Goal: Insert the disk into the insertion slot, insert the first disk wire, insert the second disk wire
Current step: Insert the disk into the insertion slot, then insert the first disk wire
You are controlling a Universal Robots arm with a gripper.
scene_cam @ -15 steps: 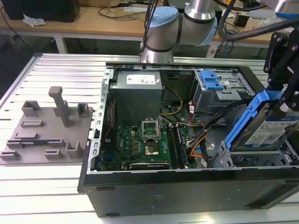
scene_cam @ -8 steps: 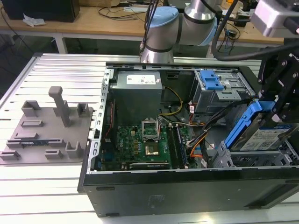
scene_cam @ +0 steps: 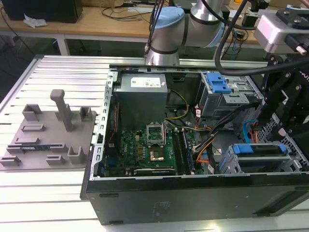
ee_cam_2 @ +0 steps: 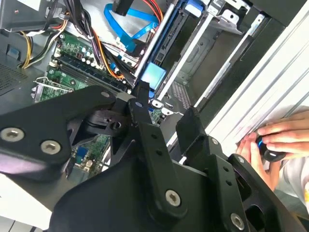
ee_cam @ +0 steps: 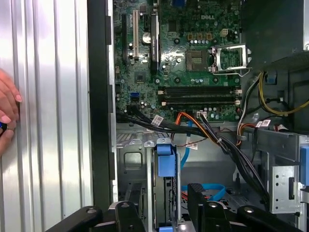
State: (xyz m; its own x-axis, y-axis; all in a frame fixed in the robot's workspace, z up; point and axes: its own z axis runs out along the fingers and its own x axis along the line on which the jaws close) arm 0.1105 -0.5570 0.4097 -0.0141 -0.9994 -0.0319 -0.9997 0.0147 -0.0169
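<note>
claw (ee_cam: 161,197) is spread: its 2 black fingers (ee_cam: 199,198) stand apart, 1 each side of the disk (ee_cam: 164,160), w/ a sliver of gap showing on both sides in the first wrist view. so it flanks the blue caddy edge but isn't pinching it. can't tell if either pad brushes the plastic.

the disk sits in the insertion slot (scene_cam: 231,163), the grey sheet-metal bay at the near corner of the open pc case (scene_cam: 193,198), on the exterior view's right. its blue caddy strip (scene_cam: 256,149) runs along the top of the bay, directly under the claw's black linkage. in the second wrist view the blue tab (ee_cam_2: 154,75) shows just past the fingertips.

a black-and-orange wire bundle (ee_cam: 212,131) runs from the motherboard (ee_cam: 193,58) past the bay, and a flat blue cable (ee_cam: 213,191) loops just beside the disk. can't tell if either is plugged in.

the taller cage w/ the blue latch (scene_cam: 218,86) is further back in the case. a person's hand (ee_cam_2: 280,135) rests on the slatted table (scene_cam: 58,67) just outside the case wall, around a small dark object.
</note>
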